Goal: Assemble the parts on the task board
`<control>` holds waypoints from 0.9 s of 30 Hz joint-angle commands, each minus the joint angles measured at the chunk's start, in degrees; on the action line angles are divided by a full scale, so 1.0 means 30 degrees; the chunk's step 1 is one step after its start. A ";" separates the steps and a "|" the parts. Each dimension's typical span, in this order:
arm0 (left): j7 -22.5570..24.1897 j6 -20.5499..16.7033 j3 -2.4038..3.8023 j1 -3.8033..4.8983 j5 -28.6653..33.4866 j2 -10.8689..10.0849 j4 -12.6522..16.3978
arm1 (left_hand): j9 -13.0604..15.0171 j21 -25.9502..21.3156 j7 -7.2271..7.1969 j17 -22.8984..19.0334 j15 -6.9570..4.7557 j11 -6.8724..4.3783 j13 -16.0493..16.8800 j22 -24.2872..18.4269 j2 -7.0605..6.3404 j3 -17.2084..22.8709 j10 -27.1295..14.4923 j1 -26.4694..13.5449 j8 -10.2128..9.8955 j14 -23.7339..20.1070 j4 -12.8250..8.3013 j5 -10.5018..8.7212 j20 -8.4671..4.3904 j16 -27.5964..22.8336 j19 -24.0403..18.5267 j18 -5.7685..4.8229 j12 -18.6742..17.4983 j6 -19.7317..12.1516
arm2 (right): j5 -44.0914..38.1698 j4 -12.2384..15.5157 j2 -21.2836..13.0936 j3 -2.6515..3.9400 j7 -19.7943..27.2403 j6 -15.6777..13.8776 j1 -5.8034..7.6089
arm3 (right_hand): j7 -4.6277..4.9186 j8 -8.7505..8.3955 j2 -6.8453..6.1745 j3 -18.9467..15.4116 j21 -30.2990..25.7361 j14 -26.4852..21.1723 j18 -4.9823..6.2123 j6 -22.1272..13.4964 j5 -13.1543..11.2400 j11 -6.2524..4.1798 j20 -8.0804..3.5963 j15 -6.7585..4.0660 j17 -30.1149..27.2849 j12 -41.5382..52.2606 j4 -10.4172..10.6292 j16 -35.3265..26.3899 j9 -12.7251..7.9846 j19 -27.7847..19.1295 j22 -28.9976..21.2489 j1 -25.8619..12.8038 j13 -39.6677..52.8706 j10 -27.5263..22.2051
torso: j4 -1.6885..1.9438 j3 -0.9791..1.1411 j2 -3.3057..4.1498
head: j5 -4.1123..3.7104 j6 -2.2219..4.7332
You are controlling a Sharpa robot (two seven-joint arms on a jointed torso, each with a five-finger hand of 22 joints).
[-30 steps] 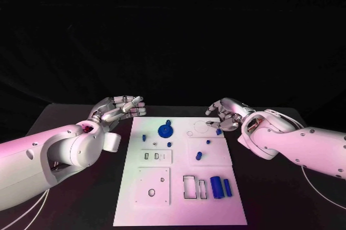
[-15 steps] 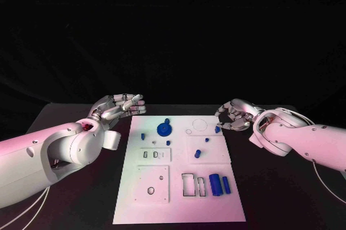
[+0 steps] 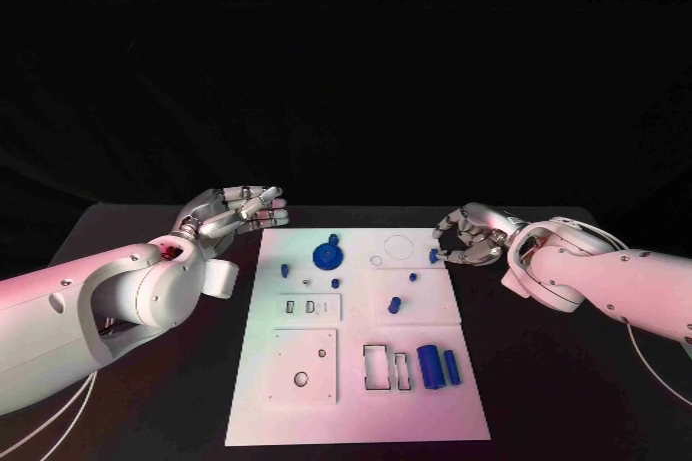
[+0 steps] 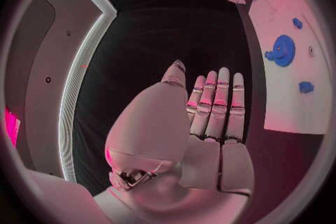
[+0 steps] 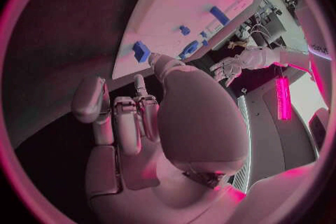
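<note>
The task board (image 3: 361,381) sits mid-table with blue parts (image 3: 329,257) on it, left hand (image 3: 238,213) empty beside its far corner, fingers straight together, right hand (image 3: 469,238) just beside a small blue part (image 3: 434,257).

Bare black counter (image 3: 144,401) ran down both long sides of the task board (image 3: 353,421), wide enough for an arm to pass. The left hand (image 3: 231,216) hovered off the board's far left corner, fingers (image 4: 213,103) straight and together, holding nothing. The right hand (image 3: 469,236) crowded the far right edge, its curled fingers just beside a small blue peg (image 3: 434,256). On the board, the blue gear (image 3: 329,256) stood proud at the far end, and two blue cylinders (image 3: 438,366) lay side by side near the right edge. The near left quarter lay flat and open.
</note>
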 commanded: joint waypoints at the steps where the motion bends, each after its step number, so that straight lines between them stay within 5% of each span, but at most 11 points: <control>1: 0.0183 0.0397 0.0008 0.0007 -0.0037 0.0058 -0.0009 | 0.0025 -0.0084 0.0208 0.0030 -0.0035 0.0143 0.0031 -0.0020 0.0149 -0.0143 -0.0028 -0.0040 -0.0111 -0.0137 -0.0014 -0.0125 0.0112 -0.0092 0.0017 0.0101 -0.0108 -0.0128 | -0.0423 -0.0044 0.0042 -0.0006 0.0235 0.0610 -0.0067 | 0.0006 -0.0110 -0.0215 -0.0060 -0.0100 0.1827 0.0127 -0.0184 0.0054 0.0116 0.0081 0.0150 0.4459 -0.0117 -0.0007 -0.0027 -0.0052 -0.0132 -0.0022 -0.0191 0.2190 -0.0087 | -0.0016 0.0022 -0.0003 | -0.0012 -0.0028; 27: 0.0155 0.0403 -0.0002 0.0002 -0.0062 0.0113 -0.0085 | 0.0027 -0.0089 0.0207 0.0036 -0.0034 0.0142 0.0032 -0.0027 0.0168 -0.0138 -0.0027 -0.0024 -0.0111 -0.0139 -0.0019 -0.0117 0.0113 -0.0097 0.0018 0.0101 -0.0116 -0.0131 | -0.0878 -0.0420 0.0566 -0.0005 -0.0020 0.0521 -0.0373 | -0.0112 0.0302 0.0191 0.0527 -0.0032 0.1877 0.0113 0.0575 0.0113 0.0014 0.0057 0.0085 0.4678 0.0138 -0.0202 0.0028 -0.0038 0.0005 0.0158 -0.0091 0.2495 0.0180 | -0.0013 0.0019 -0.0002 | -0.0063 -0.0107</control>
